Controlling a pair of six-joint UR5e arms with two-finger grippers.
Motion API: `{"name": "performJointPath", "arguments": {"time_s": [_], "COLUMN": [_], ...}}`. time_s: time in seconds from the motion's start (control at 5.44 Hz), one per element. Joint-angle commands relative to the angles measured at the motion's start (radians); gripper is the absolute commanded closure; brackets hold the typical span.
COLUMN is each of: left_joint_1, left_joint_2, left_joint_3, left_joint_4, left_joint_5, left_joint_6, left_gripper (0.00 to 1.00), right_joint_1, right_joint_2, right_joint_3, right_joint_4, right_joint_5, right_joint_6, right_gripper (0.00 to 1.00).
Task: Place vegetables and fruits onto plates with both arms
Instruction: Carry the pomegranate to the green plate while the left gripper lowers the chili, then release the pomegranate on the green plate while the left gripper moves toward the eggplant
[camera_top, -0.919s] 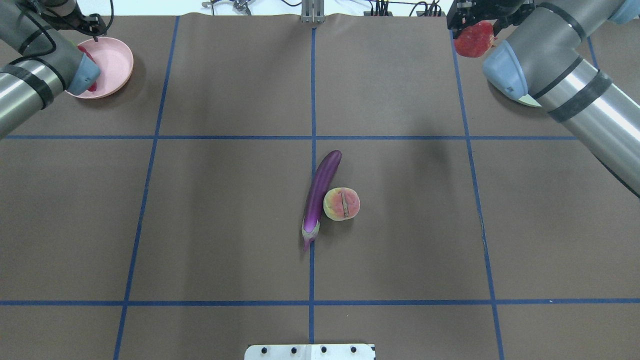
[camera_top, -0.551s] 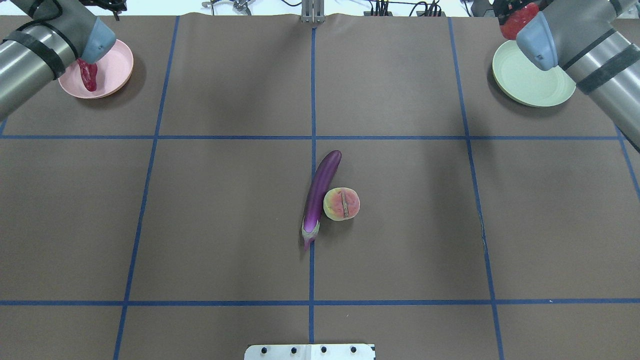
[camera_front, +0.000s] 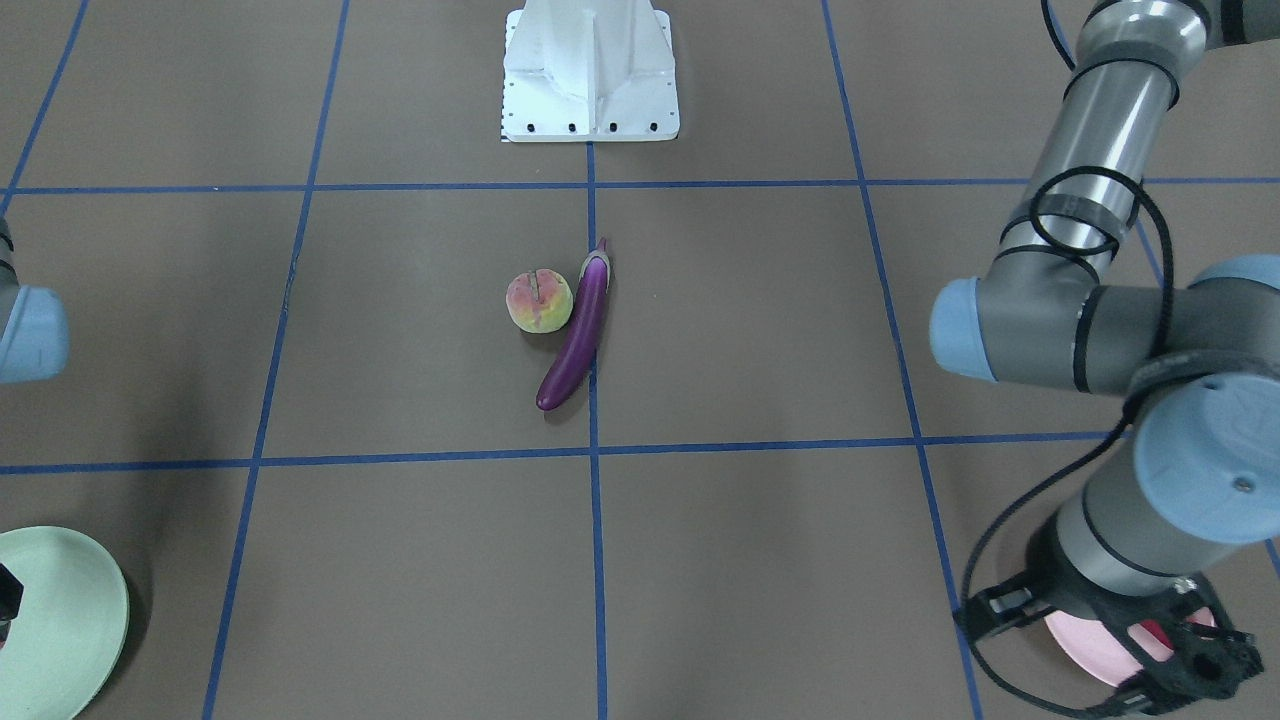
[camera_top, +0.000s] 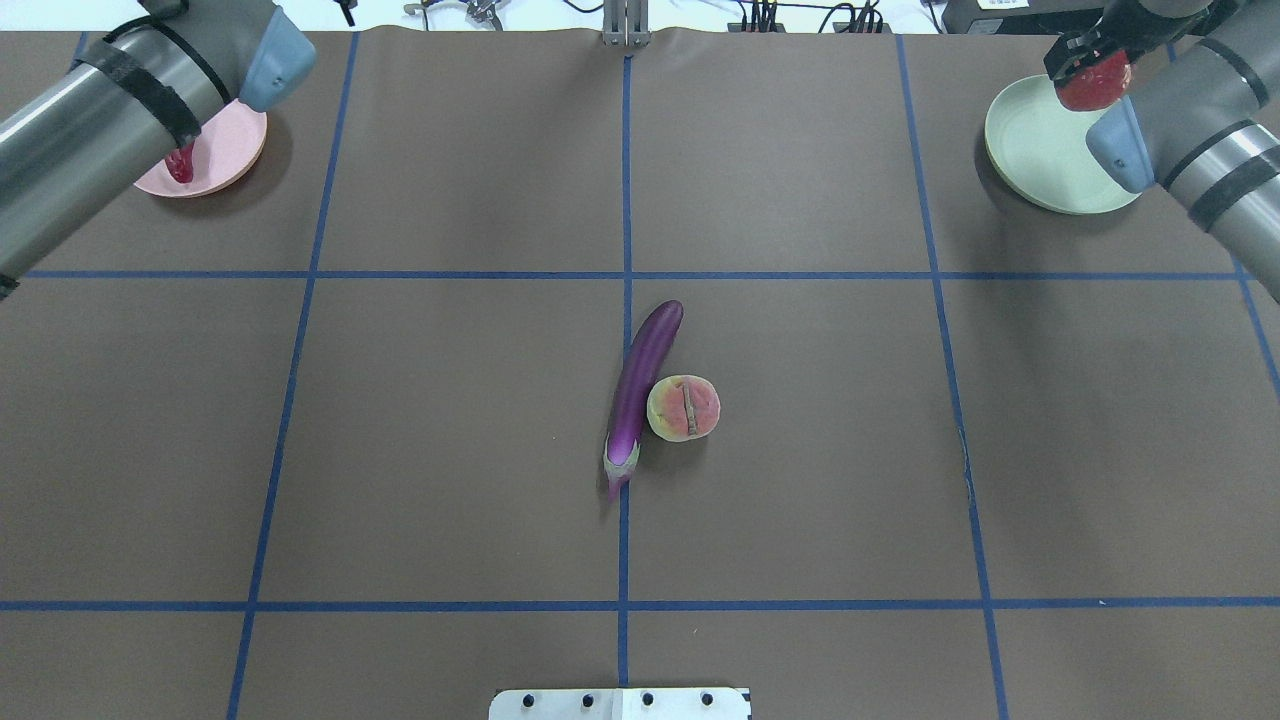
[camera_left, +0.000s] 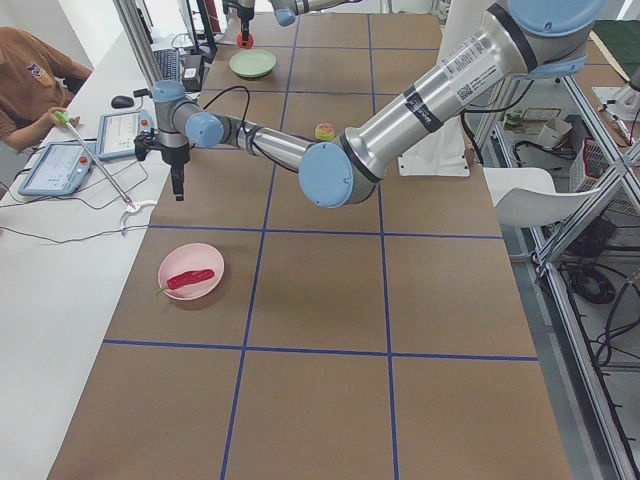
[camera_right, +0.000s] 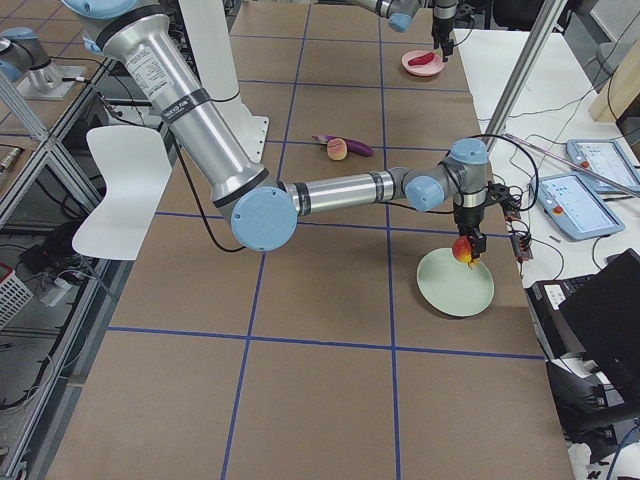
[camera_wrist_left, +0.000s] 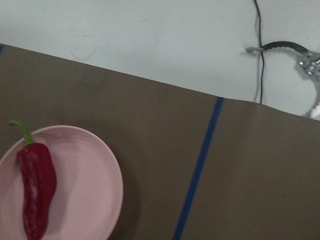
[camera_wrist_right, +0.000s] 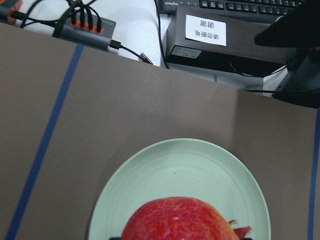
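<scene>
The purple eggplant (camera_top: 640, 395) and the peach (camera_top: 683, 408) lie touching at the table's middle. The red chili (camera_wrist_left: 35, 187) lies free on the pink plate (camera_wrist_left: 95, 185) at the far left. My left gripper (camera_left: 177, 185) hangs above and beyond that plate, empty and open. In the front-facing view it (camera_front: 1190, 655) covers most of the pink plate (camera_front: 1080, 640). My right gripper (camera_right: 466, 245) is shut on the pomegranate (camera_top: 1093, 82). It holds the fruit just above the far side of the mint green plate (camera_top: 1040, 150). The pomegranate (camera_wrist_right: 180, 220) fills the bottom of the right wrist view.
The white robot base (camera_front: 590, 70) stands at the near edge. Blue tape lines (camera_top: 625, 200) divide the brown mat. Cables, a keyboard and a black box (camera_wrist_right: 215, 35) lie past the table's far edge. An operator (camera_left: 30, 70) sits beside tablets on the white side bench.
The left arm has lifted away from the pink plate, leaving the chili on it. The right arm has carried the pomegranate rightward to above the green plate.
</scene>
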Motion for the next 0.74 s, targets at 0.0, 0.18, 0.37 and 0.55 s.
{"name": "performJointPath", "arguments": {"time_s": [0.0, 0.18, 0.37, 0.55], "left_joint_1": [0.061, 0.085, 0.102, 0.121], "left_joint_2": [-0.034, -0.048, -0.051, -0.057], "left_joint_3": [-0.038, -0.04, -0.043, -0.055], "left_joint_4": [0.025, 0.025, 0.023, 0.023], "left_joint_5": [-0.012, -0.011, -0.011, -0.009], "left_joint_6": [-0.1, -0.132, -0.137, -0.141], "left_gripper": [0.0, 0.0, 0.0, 0.0], "right_joint_1": [-0.036, -0.045, -0.044, -0.042], "right_joint_2": [-0.037, -0.054, -0.059, -0.059], "right_joint_3": [-0.039, -0.049, -0.068, -0.081], "right_joint_4": [0.026, 0.024, 0.024, 0.024], "right_joint_5": [-0.06, -0.074, -0.101, -0.115], "right_joint_6": [-0.002, -0.006, -0.034, -0.035], "right_gripper": [1.0, 1.0, 1.0, 1.0]}}
